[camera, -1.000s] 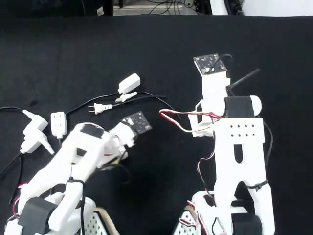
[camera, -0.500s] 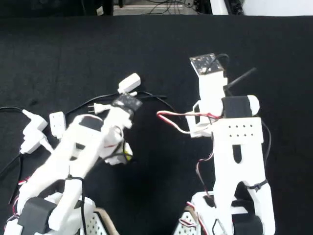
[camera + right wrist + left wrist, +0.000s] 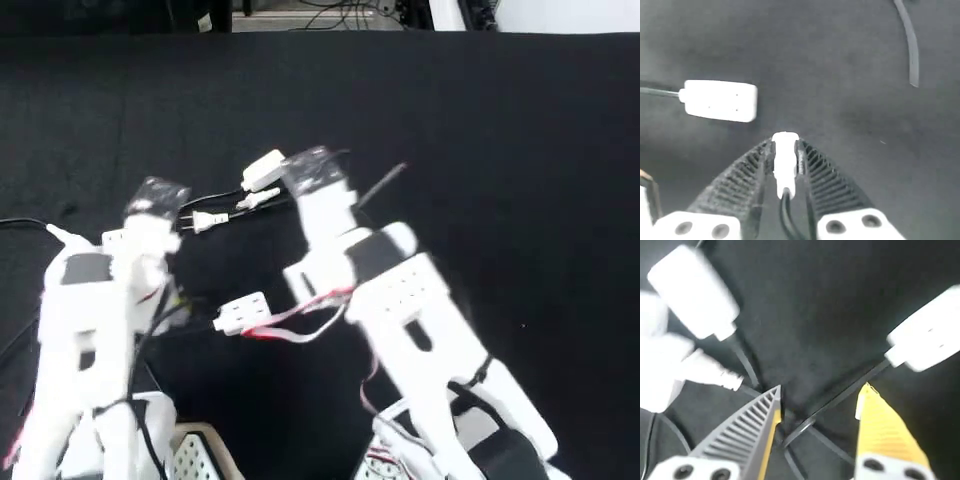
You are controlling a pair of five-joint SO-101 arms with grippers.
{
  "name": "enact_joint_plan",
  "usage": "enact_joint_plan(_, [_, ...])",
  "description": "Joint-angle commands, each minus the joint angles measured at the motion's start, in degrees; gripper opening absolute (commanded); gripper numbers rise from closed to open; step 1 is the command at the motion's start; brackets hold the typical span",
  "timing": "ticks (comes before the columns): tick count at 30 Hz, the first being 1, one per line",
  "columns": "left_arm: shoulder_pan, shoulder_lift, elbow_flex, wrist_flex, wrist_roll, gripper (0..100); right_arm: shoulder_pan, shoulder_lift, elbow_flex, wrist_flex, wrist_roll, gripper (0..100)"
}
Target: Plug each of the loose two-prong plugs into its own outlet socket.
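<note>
Change: the left gripper (image 3: 822, 386) and right gripper (image 3: 785, 145) were swung leftward; an outlet socket (image 3: 243, 312) was uncovered mid-table.
Right jaws: pinched on a white plug (image 3: 785, 162).
Left jaws: spread above a black cable (image 3: 840, 397).
Surface: black tablecloth (image 3: 500, 150).

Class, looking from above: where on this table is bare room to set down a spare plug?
The far strip of the table and everything to the right of the right arm are bare. The left is crowded: cords, a plug and sockets lie there.

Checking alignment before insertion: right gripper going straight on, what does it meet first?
Probably bare cloth: the socket block lies to one side of the line of the plug in the right gripper. Depth unclear.
</note>
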Motion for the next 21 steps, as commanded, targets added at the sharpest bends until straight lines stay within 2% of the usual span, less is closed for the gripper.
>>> enact_joint_plan(1, [-3.74, -10.11, 6.55, 0.0, -5.89, 24, -4.57, -1.36, 0.84, -4.13, -3.34, 1.1])
enact_joint_plan(8, [-3.56, -32.44, 22.2, 0.0, -10.9, 24, -7.91, 6.46, 3.3, -15.47, -8.0, 1.1])
enact_joint_plan(10, [-3.56, -39.38, 26.51, 0.09, -12.13, 24, -8.0, 9.63, 1.27, -15.65, -10.46, 1.1])
enact_joint_plan(14, [-3.56, -52.4, 34.33, 0.62, -12.66, 24, -8.09, 15.25, -2.77, -12.75, -10.73, 1.1])
enact_joint_plan(16, [-3.65, -58.37, 35.56, 3.78, -12.66, 24, -8.18, 17.19, -4.09, -12.13, -11.08, 1.1])
enact_joint_plan(21, [-3.47, -58.73, 35.47, 5.27, -12.66, 24, -9.23, 18.24, -4.62, -13.98, -13.36, 1.1])
